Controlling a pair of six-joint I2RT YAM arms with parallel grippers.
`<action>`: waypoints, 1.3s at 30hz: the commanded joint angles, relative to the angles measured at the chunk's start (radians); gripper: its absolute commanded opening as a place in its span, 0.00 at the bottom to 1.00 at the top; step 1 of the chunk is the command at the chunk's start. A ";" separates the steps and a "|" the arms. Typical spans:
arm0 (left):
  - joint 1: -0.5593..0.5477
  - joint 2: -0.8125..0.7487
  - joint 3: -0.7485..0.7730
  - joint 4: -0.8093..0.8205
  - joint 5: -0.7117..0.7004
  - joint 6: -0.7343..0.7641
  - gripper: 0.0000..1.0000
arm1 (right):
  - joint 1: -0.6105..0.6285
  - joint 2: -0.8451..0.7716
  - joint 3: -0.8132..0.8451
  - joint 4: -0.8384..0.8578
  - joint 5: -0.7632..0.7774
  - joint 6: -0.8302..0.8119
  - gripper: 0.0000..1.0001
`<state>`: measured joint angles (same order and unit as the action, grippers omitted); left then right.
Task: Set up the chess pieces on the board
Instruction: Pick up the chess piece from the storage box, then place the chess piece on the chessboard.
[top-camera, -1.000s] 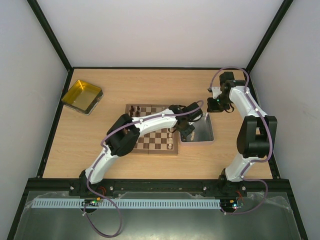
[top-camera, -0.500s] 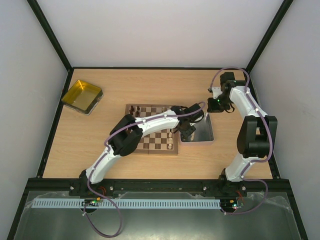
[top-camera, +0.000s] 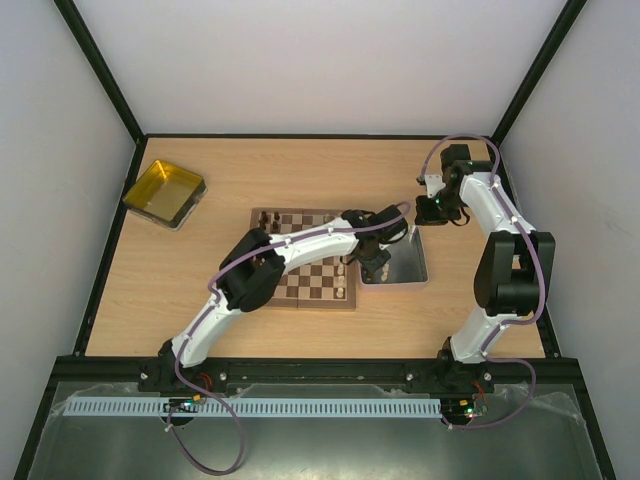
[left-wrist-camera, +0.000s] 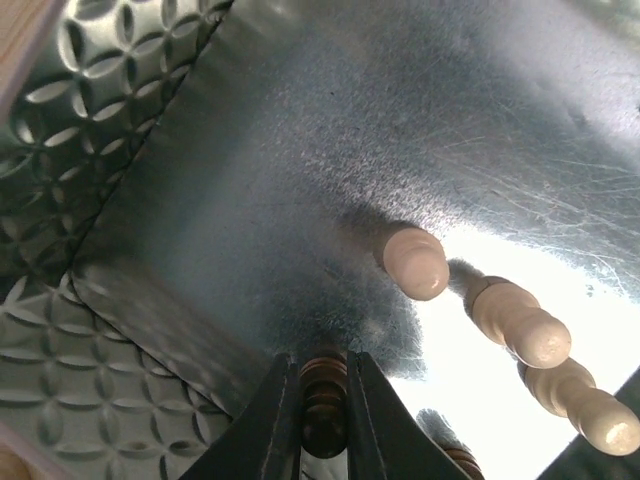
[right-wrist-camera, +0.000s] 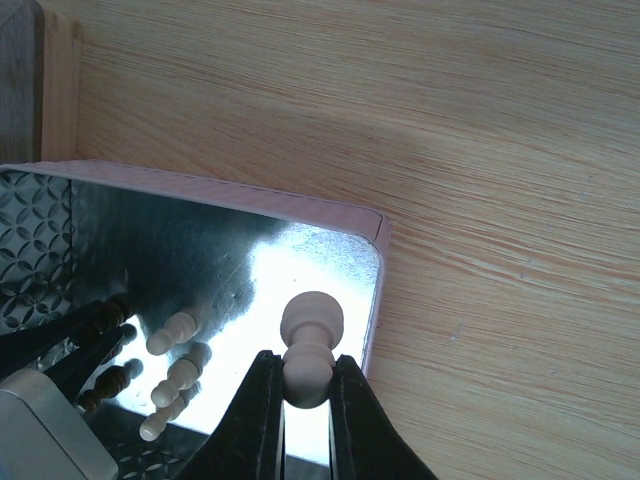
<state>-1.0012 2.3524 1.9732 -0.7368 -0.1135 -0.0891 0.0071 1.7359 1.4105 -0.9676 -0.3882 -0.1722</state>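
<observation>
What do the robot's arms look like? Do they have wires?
Both the left arm and the right arm are white tubes with chunky black joints. A thin purple cable loops along each one. The left tool and right tool end in two slim black fingers.

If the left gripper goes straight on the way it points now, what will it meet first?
Probably the bare floor of the metal tray, which looks close. The left gripper holds a dark piece; the pale pieces lie off that line.
</observation>
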 joint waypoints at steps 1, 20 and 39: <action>-0.002 -0.048 0.042 -0.033 -0.020 -0.004 0.06 | -0.004 -0.018 0.001 -0.021 0.012 -0.001 0.02; -0.001 -0.219 0.039 -0.052 -0.021 -0.025 0.06 | 0.006 -0.070 0.069 -0.126 0.029 -0.030 0.02; 0.024 -0.721 -0.649 0.075 -0.118 -0.157 0.06 | 0.385 -0.127 0.107 -0.173 0.102 0.103 0.02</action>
<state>-0.9924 1.6993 1.4242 -0.6949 -0.2100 -0.1989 0.3305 1.6264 1.4864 -1.1027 -0.3206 -0.1223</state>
